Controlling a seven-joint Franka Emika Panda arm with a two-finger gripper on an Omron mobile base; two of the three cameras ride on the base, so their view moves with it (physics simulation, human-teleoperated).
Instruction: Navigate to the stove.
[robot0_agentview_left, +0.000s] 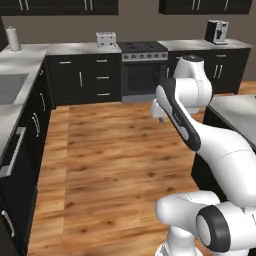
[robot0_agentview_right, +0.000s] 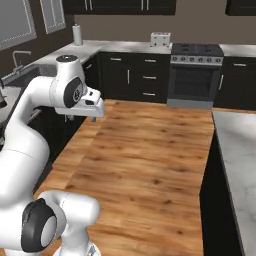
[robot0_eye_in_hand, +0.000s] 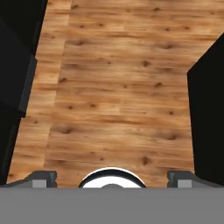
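Gripper (robot0_eye_in_hand: 112, 178): the two small dark finger tips sit far apart at the bottom corners of the hand view, jaws spread wide, nothing between them. Directly beneath the jaws lies the wood plank floor (robot0_eye_in_hand: 118, 87), warm orange-brown, knotted grain, boards running crosswise to the hand view. Flanking the jaws on both sides of that view are flat matte black cabinet faces (robot0_eye_in_hand: 17, 83), smooth and unmarked. In the right base view the gripper (robot0_agentview_right: 80, 118) hangs from the white, rounded arm, held up above the floor and pointing down. Well ahead of the jaws, across the open floor against the far wall, stands the stove (robot0_agentview_left: 144, 70): a wide black freestanding gas range with dark burner grates on top, a silver front strip, and an oven door with a bar handle; it is well apart from the gripper. Just beside the stove, on the pale grey stone-look counter (robot0_agentview_left: 75, 48), sits a boxy silver slot toaster (robot0_agentview_left: 106, 38). On the stove's other side stands a black and silver coffee machine (robot0_agentview_left: 216, 31), upright and blocky. Farther along the counter, in the corner, is a white paper towel roll (robot0_agentview_left: 14, 39), cylindrical and upright.
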